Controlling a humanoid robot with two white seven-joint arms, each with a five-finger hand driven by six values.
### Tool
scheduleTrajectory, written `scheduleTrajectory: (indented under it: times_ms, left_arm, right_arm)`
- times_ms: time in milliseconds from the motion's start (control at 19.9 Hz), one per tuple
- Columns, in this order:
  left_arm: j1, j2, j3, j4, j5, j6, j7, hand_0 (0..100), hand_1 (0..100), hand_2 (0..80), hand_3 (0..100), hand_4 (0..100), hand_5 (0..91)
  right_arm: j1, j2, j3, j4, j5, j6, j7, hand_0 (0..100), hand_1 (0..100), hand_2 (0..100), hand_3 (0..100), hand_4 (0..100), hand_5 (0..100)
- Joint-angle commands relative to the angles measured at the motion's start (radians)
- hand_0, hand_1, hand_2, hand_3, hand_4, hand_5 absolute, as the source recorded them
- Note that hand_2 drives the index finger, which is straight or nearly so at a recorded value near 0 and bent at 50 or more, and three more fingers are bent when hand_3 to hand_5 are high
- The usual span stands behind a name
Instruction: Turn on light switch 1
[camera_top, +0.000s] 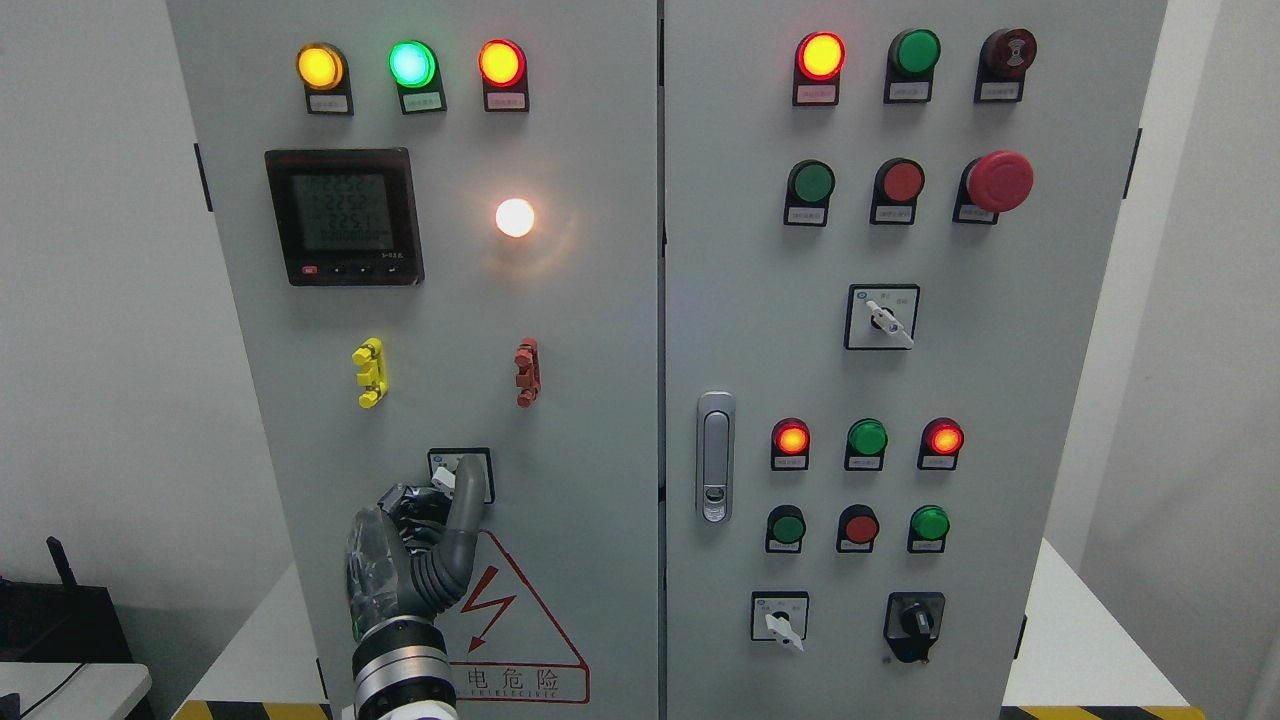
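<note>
The light switch (480, 460) is a small black-framed rotary selector low on the left door of a grey cabinet (600, 400). My left hand (455, 482) reaches up from the bottom edge and covers most of it. One long grey finger (467, 500) lies upright across the switch plate, and the white knob (443, 479) shows just left of it, pinched against the other curled fingers. Above the switch, a round white lamp (515, 217) glows brightly. My right hand is out of view.
On the left door are a digital meter (343, 216), three lit indicators (412, 63), a yellow clip (369, 372), a red clip (526, 372) and a warning triangle (520, 640). The right door carries a latch handle (714, 455), push buttons, a red emergency stop (998, 181) and other rotary switches (881, 316).
</note>
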Motion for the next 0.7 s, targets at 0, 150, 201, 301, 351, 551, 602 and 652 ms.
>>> scheduleTrajectory:
  times_ms: [0, 150, 201, 301, 351, 551, 602, 652]
  left_arm:
    - [0.000, 0.000, 0.000, 0.000, 0.000, 0.000, 0.000, 6, 30, 60.0, 74, 78, 62.8]
    - [0.000, 0.000, 0.000, 0.000, 0.000, 0.000, 0.000, 6, 30, 60.0, 74, 77, 62.9]
    - [0.000, 0.000, 0.000, 0.000, 0.000, 0.000, 0.000, 6, 30, 60.0, 74, 77, 62.9]
    - [0.000, 0.000, 0.000, 0.000, 0.000, 0.000, 0.000, 6, 30, 60.0, 74, 77, 62.9]
    - [0.000, 0.000, 0.000, 0.000, 0.000, 0.000, 0.000, 5, 30, 60.0, 74, 77, 62.9]
    - [0.000, 0.000, 0.000, 0.000, 0.000, 0.000, 0.000, 5, 30, 60.0, 74, 77, 63.0]
    - [0.000, 0.000, 0.000, 0.000, 0.000, 0.000, 0.000, 5, 30, 60.0, 74, 77, 63.0]
    - [0.000, 0.000, 0.000, 0.000, 0.000, 0.000, 0.000, 5, 29, 60.0, 74, 77, 63.0]
  right_arm:
    - [0.000, 0.000, 0.017, 0.000, -0.025, 0.000, 0.000, 12, 39, 0, 0, 0, 0]
    - [0.000, 0.000, 0.017, 0.000, -0.025, 0.000, 0.000, 12, 39, 0, 0, 0, 0]
    - [0.000, 0.000, 0.017, 0.000, -0.025, 0.000, 0.000, 12, 39, 0, 0, 0, 0]
    - [0.000, 0.000, 0.017, 0.000, -0.025, 0.000, 0.000, 12, 39, 0, 0, 0, 0]
    - [0.000, 0.000, 0.017, 0.000, -0.025, 0.000, 0.000, 12, 39, 0, 0, 0, 0]
    - [0.000, 0.000, 0.017, 0.000, -0.025, 0.000, 0.000, 12, 39, 0, 0, 0, 0]
    - [0.000, 0.000, 0.017, 0.000, -0.025, 0.000, 0.000, 12, 39, 0, 0, 0, 0]
    - [0.000, 0.000, 0.017, 0.000, -0.025, 0.000, 0.000, 12, 39, 0, 0, 0, 0]
